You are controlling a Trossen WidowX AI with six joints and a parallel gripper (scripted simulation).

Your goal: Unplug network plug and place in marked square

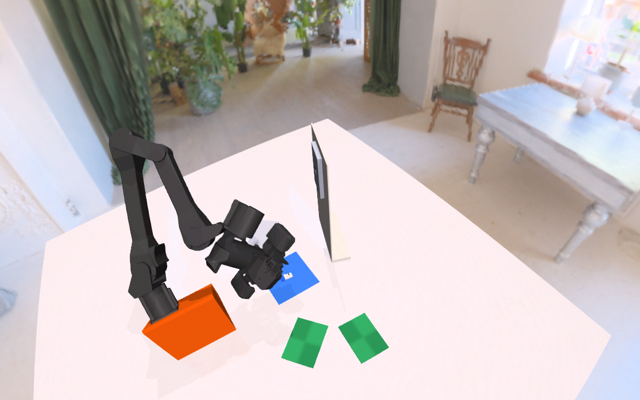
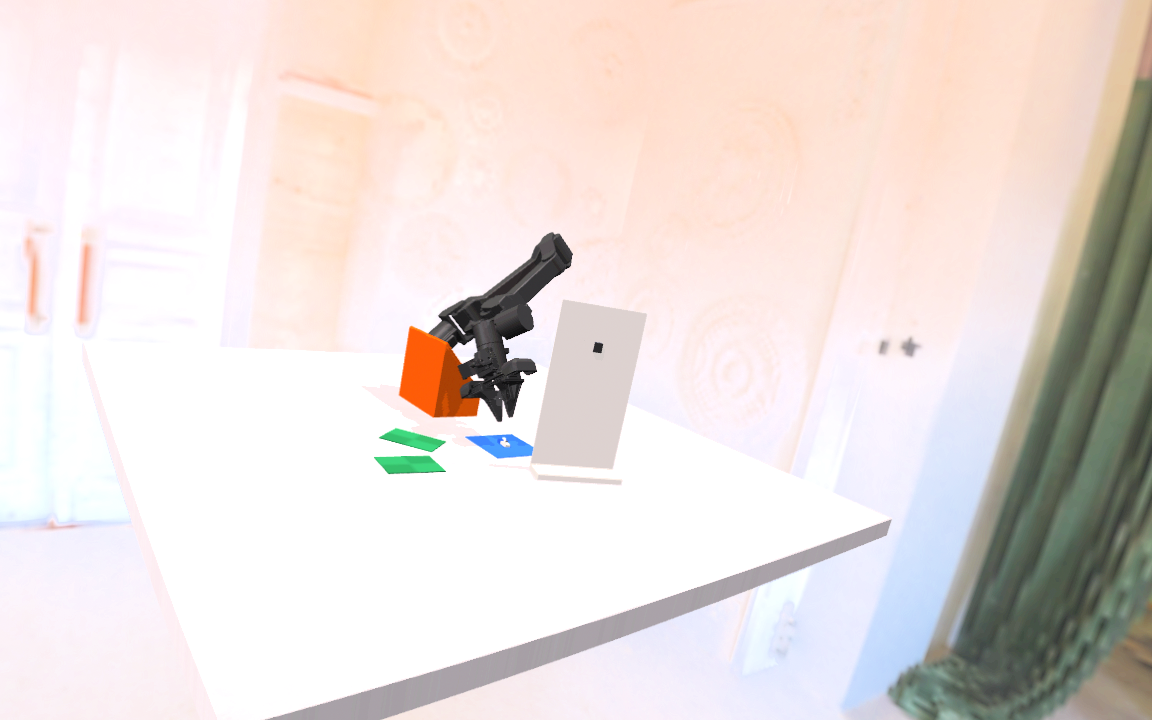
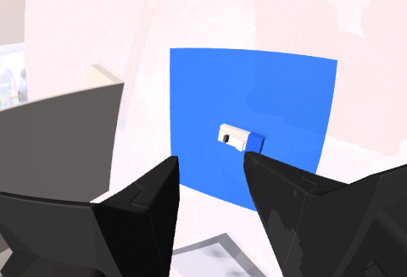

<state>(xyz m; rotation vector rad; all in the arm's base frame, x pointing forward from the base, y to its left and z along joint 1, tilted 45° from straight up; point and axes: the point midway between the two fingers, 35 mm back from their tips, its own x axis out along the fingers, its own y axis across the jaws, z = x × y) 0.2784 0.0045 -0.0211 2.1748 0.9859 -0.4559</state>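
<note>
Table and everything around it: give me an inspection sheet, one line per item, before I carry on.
Surface: pale table; blue square and two green patches lie on it.
Plug: lies inside the blue square, out of the socket.
Panel: upright beside the square.
Clutter: a flat pale item with a grey border near the blue square, partly hidden by the arm.
Gripper: open, above the table, nothing between its fingers.
Cables: nothing seen.
Surroundings: chair, second table, green curtain, plants; all off the worktable.
</note>
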